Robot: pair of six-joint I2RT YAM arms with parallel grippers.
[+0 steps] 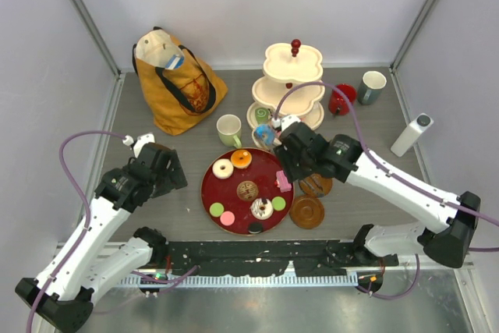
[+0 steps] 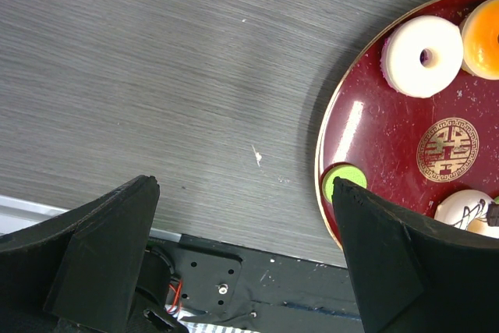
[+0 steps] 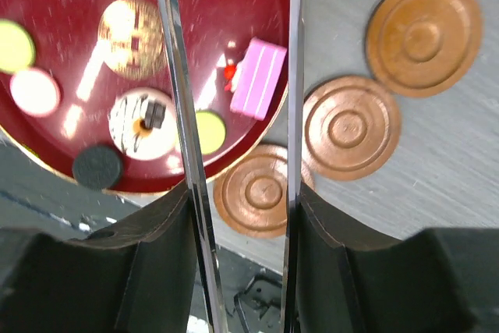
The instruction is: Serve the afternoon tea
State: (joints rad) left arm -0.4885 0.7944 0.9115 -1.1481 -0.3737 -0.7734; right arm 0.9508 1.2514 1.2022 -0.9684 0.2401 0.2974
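Dark-red and round, the tray (image 1: 231, 192) is laden with small toy pastries (image 1: 223, 168). Just beside it the left gripper (image 2: 245, 193) is held wide apart. Farther, the right gripper (image 1: 269, 135) is poised by the brown saucers, probably for serving. It grips metal tongs.

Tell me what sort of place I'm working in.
Probably a lab test cell staged as a tea table: bare white walls, toy pastries on a dark-red tray, a tiered stand.
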